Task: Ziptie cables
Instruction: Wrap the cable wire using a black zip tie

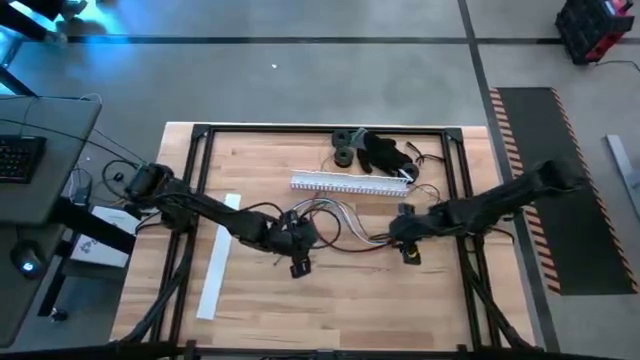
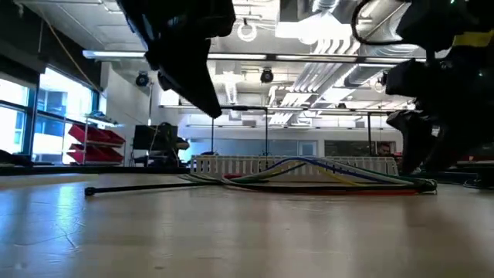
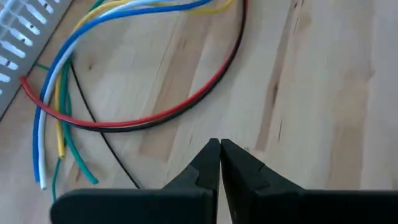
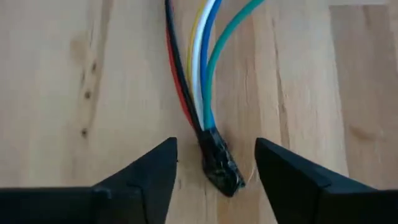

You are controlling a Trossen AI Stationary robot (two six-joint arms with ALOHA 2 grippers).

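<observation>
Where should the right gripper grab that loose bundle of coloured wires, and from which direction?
Best taken at the dark taped end, where the loose bundle of coloured wires is bound into one stub lying flat on the wooden table. Come straight down with the right gripper, whose open fingers already straddle it. The left gripper, shut, is near the loose splayed ends.

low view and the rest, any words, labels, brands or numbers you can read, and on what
None can be read in any view.
Cables, their taped end, the white duct: no print shows.
Left gripper, shut, and right gripper, open: no marking shows.
Keyboard on the side desk: keys too small to read.
Room behind the table, low view: no sign is legible.
</observation>
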